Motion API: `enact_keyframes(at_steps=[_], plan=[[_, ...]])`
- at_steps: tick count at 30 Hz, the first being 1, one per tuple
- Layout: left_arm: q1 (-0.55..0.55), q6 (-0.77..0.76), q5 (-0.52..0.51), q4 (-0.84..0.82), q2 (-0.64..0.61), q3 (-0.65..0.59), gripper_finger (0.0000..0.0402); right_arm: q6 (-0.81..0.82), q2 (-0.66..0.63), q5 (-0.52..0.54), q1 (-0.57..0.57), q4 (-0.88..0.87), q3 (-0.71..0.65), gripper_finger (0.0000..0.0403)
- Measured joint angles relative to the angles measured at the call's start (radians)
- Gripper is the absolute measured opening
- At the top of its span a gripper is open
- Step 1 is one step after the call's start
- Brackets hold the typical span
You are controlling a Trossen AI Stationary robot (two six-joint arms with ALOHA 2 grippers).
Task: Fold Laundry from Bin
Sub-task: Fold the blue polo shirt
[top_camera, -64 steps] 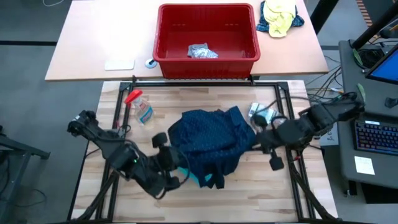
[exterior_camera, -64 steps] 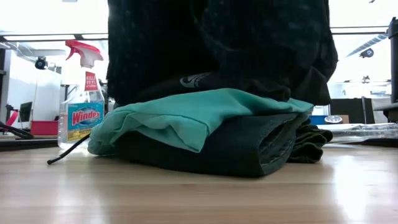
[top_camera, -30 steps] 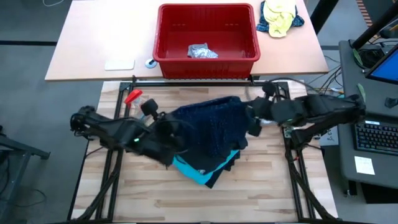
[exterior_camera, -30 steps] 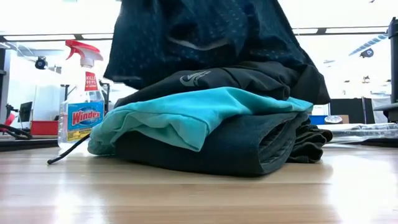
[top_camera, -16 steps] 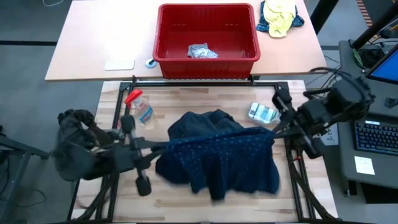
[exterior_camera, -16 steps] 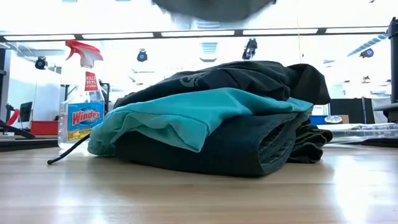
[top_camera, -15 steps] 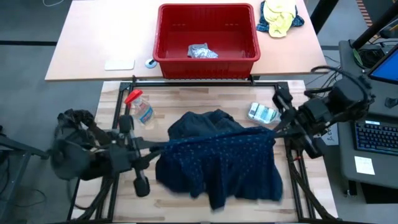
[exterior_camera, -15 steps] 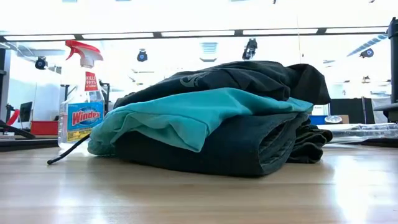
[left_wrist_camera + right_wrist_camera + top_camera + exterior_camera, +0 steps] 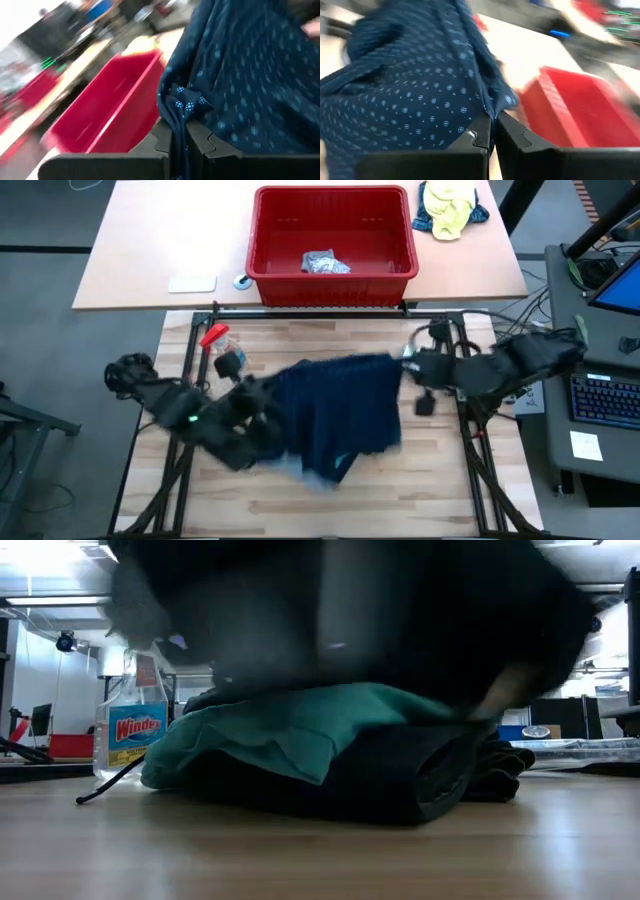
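A navy shirt with tiny dots (image 9: 335,415) hangs stretched out in the air over the middle of the wooden table, above a pile of folded clothes (image 9: 330,755). In that pile, a turquoise shirt (image 9: 290,725) lies on top of a dark one. The red bin (image 9: 333,235) sits at 12 o'clock with one small grey cloth (image 9: 322,263) inside.

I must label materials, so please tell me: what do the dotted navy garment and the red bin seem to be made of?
The navy garment, pinched by both grippers, looks like thin matte woven fabric: it hangs in soft folds. The red bin looks like rigid moulded plastic: smooth walls, slight sheen, likely.
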Motion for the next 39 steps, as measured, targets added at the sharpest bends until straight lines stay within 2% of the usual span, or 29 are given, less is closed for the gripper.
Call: enact_keyframes(at_steps=[2,4,7,10,12,17,20,29,32,39], plan=[[0.049,-0.129,-0.027,-0.109,0.000,-0.067,0.0000,0.014,0.001,0.144,-0.022,-0.007,-0.049,0.0009],[0.096,-0.180,-0.048,-0.138,-0.001,-0.129,0.0000,0.012,0.001,0.229,-0.049,0.009,-0.096,0.0009],[0.157,-0.167,-0.048,-0.120,-0.007,-0.211,0.0000,0.015,0.000,0.250,-0.081,0.039,-0.154,0.0009],[0.184,-0.184,0.030,-0.115,-0.011,-0.275,0.0000,0.071,-0.005,0.197,-0.085,0.036,-0.219,0.0009],[0.182,-0.201,0.106,-0.113,-0.010,-0.314,0.0000,0.118,-0.006,0.126,-0.079,0.034,-0.265,0.0009],[0.130,-0.247,0.309,-0.086,-0.007,-0.370,0.0000,0.242,-0.007,-0.058,-0.045,0.041,-0.359,0.0009],[0.082,-0.225,0.430,-0.014,-0.002,-0.393,0.0000,0.310,-0.007,-0.152,-0.018,0.044,-0.407,0.0009],[-0.063,-0.044,0.484,0.406,-0.001,-0.526,0.0000,0.474,-0.007,-0.391,0.099,0.099,-0.550,0.0009],[-0.072,-0.030,0.484,0.535,-0.001,-0.590,0.0000,0.491,-0.007,-0.411,0.127,0.147,-0.587,0.0009],[-0.071,-0.052,0.518,0.693,-0.001,-0.749,0.0003,0.490,-0.007,-0.424,0.134,0.244,-0.682,0.0009]])
